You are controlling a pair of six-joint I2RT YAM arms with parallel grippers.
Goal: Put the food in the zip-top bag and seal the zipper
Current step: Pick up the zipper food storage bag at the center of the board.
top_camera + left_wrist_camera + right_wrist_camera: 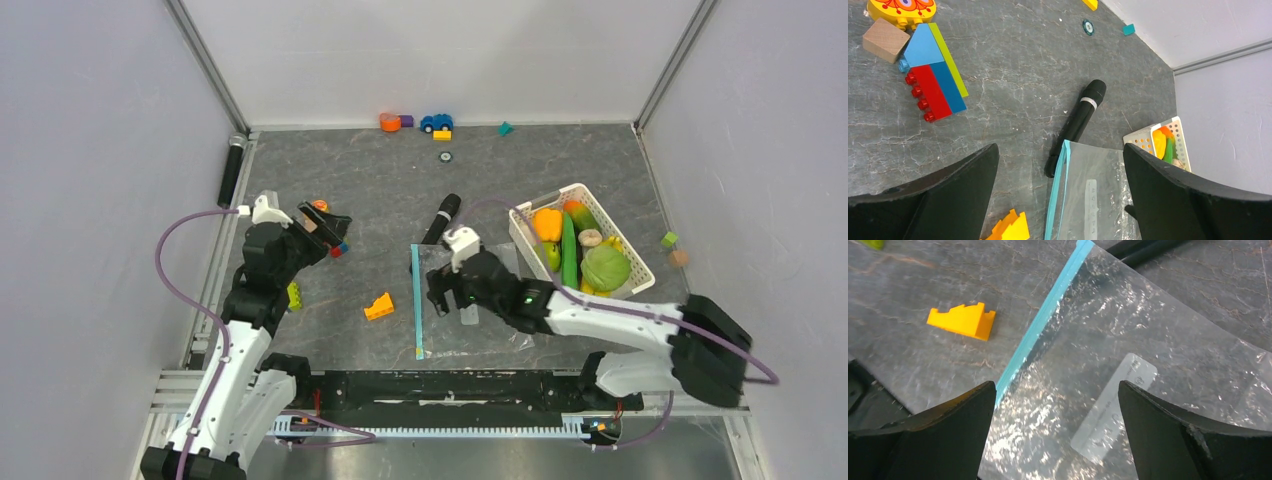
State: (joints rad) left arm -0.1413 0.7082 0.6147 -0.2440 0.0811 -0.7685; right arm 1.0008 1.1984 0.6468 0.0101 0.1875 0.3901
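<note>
The clear zip-top bag (480, 305) lies flat on the table, its teal zipper (416, 300) along its left edge. The food sits in a white slotted basket (520, 235): an orange pepper (547, 224), a long green pod (569, 250) and a round green vegetable (605, 268). My right gripper (438, 296) hovers open and empty over the bag's left part. In the right wrist view it (1055, 435) straddles the bag (1128, 330) between zipper (1043, 315) and label (1113, 405). My left gripper (330, 230) is open and empty, up and left of the bag; its view (1060, 200) shows the bag (1098, 200) and zipper (1057, 195).
A black cylinder (441, 218) lies against the bag's far corner. An orange stepped wedge (379, 306) lies left of the zipper. Toy blocks (933, 80) lie below the left gripper. A toy car (436, 122) and small pieces line the back wall. Another black cylinder (232, 170) lies far left.
</note>
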